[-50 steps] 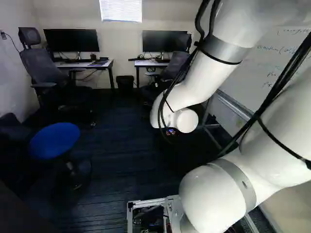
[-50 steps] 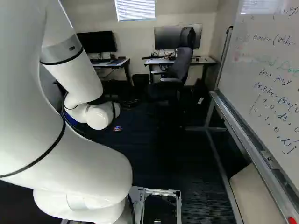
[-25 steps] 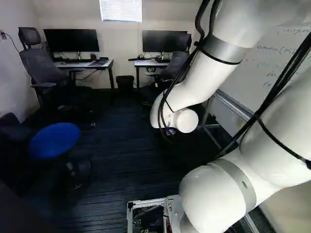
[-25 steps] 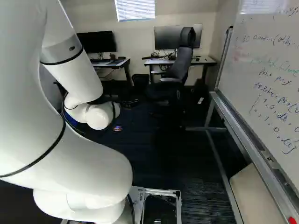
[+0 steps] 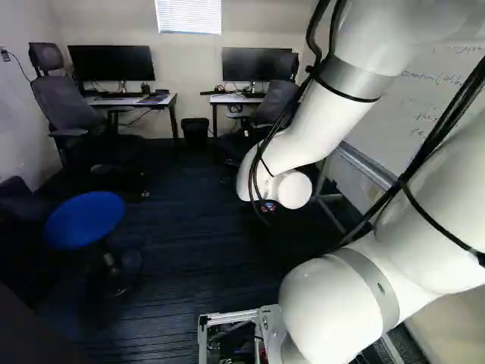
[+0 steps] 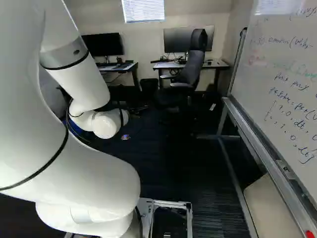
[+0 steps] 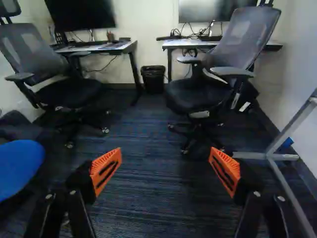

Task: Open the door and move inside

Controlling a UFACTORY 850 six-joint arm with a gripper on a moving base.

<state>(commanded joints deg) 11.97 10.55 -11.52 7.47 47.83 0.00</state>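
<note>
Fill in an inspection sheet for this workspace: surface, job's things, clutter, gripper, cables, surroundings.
Surface: dark striped carpet
Job's things: nothing seen; no door in view
Clutter: none seen on the open carpet
Gripper: open, nothing between its fingers
Cables: black cables along the arm; more on the desks
Surroundings: whiteboard on a metal frame, two mesh office chairs, blue stool, wastebasket, two monitors

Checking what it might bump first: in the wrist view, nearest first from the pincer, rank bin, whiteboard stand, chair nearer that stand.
1. Whiteboard stand, its leg beside the open pincer
2. Chair, ahead, toward the stand's side
3. Bin, against the far wall
</note>
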